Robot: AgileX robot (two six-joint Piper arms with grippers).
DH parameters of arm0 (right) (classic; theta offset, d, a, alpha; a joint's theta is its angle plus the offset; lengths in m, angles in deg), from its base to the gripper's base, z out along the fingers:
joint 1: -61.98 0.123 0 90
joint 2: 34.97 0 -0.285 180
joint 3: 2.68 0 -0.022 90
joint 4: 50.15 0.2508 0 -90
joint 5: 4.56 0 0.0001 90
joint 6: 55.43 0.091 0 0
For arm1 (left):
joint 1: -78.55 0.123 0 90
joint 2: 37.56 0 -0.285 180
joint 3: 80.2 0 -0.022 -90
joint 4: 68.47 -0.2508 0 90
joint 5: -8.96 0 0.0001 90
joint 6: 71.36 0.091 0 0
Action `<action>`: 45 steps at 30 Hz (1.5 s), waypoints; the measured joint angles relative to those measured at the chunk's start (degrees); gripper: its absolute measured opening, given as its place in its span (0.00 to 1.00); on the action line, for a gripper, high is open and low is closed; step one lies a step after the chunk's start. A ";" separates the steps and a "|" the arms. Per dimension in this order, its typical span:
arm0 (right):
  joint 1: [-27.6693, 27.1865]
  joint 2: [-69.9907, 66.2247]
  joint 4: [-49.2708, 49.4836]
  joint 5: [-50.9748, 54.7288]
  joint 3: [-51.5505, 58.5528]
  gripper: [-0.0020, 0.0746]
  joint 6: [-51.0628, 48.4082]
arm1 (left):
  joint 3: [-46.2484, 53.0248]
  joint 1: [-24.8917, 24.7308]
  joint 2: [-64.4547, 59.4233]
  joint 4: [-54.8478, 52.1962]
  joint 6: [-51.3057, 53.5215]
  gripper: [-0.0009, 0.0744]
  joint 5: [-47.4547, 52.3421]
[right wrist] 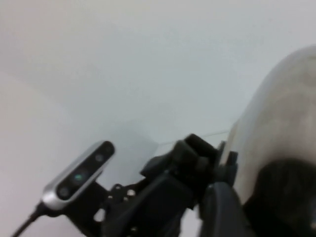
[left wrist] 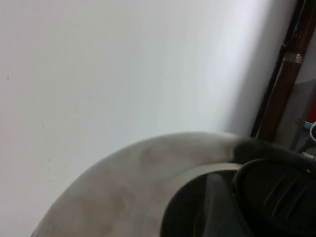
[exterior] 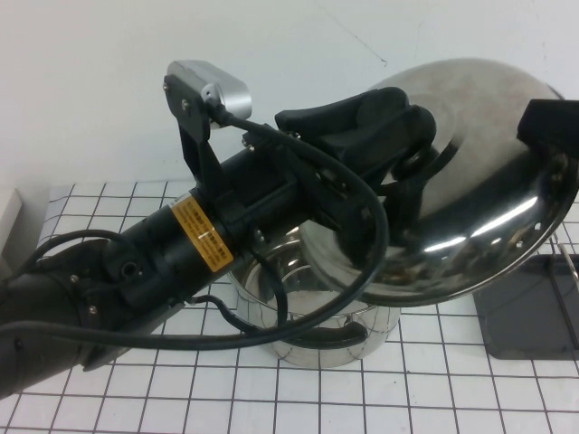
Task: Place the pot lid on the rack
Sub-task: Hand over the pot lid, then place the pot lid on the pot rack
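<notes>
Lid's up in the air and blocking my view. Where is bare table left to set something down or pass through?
Bare grid table lies in front of the pot and the rack tray. Crowded: left gripper grips the pot lid above the pot, right gripper at its rim.

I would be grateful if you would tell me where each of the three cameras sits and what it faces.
High view: raised on the robot's side, looking down at the gridded table; the left arm reaches across, its left tool holding the pot lid raised over the pot, the rack at right, the right tool at the lid's far edge.
Left wrist view: on the left arm, facing the wall over the lid's dome; the tool shows.
Right wrist view: on the right arm, facing the left tool and lid.
All share the lid.
</notes>
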 joint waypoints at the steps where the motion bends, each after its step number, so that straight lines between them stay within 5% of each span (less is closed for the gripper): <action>1: 0.00 -0.05 0.13 0.27 -0.28 0.46 0.00 | 0.00 0.00 0.00 0.00 0.10 0.46 0.00; 5: 0.00 -0.05 1.52 2.50 -0.65 0.26 -0.05 | 0.09 0.00 -0.05 -0.23 0.10 0.46 1.59; 23: 0.00 -0.05 1.32 3.83 -0.87 0.25 -3.04 | 0.09 0.00 -0.14 -1.99 -0.51 0.46 2.90; 30: 0.00 -0.34 -1.42 3.63 -0.76 0.06 -6.90 | 0.09 0.00 -0.03 -1.81 0.01 0.67 2.33; 38: 0.00 -0.48 -1.57 4.72 -2.94 0.05 -11.12 | 0.09 0.00 -0.03 -2.24 0.50 0.69 2.33; 41: 0.00 0.05 -1.66 4.80 -5.99 0.05 -12.71 | 0.09 0.00 1.16 -4.91 0.65 0.62 4.38; 45: 0.00 2.96 -4.86 0.55 -9.29 0.05 -11.27 | 0.09 0.00 6.07 -11.55 2.74 0.30 14.73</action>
